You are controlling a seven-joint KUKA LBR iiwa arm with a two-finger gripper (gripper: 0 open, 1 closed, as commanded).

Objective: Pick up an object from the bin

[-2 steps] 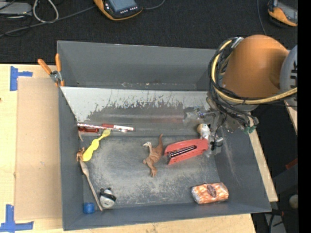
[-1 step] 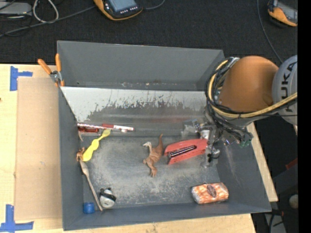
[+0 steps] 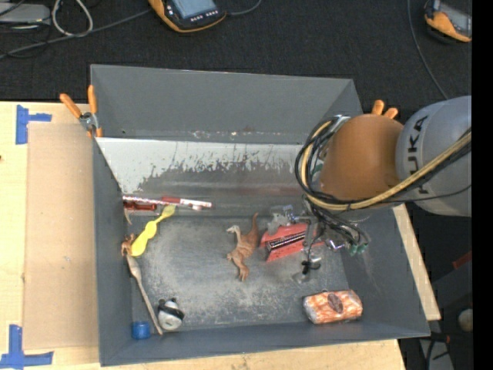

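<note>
Whether the jaws stand apart or together cannot be told, since the tip of the gripper [image 3: 310, 264] is seen among looped cables beneath the orange wrist cover. The gripper is lowered into the right half of the grey metal bin [image 3: 231, 118], near the floor, about midway between the back wall and the front wall.

Just beside the gripper, on the side away from the right wall, a flat red object with dark stripes [image 3: 285, 241] is seen lying tilted on the floor. Whether it is touched by the gripper cannot be made out, and nothing is seen held.

A brown toy dinosaur [image 3: 245, 251] is found near the middle of the floor, close to the red object. An orange and pink wrapped packet [image 3: 333, 306] lies near the front right corner, apart from the gripper.

Along the back wall, toward the left, a red and white stick [image 3: 166, 203] is laid flat. Below it a wavy yellow piece [image 3: 150, 233] is set near the left wall, and a thin brown rod [image 3: 142, 284] runs from there toward the front left corner. In that corner a small blue cap [image 3: 140, 331] and a round black and silver piece [image 3: 170, 313] are seen.
</note>
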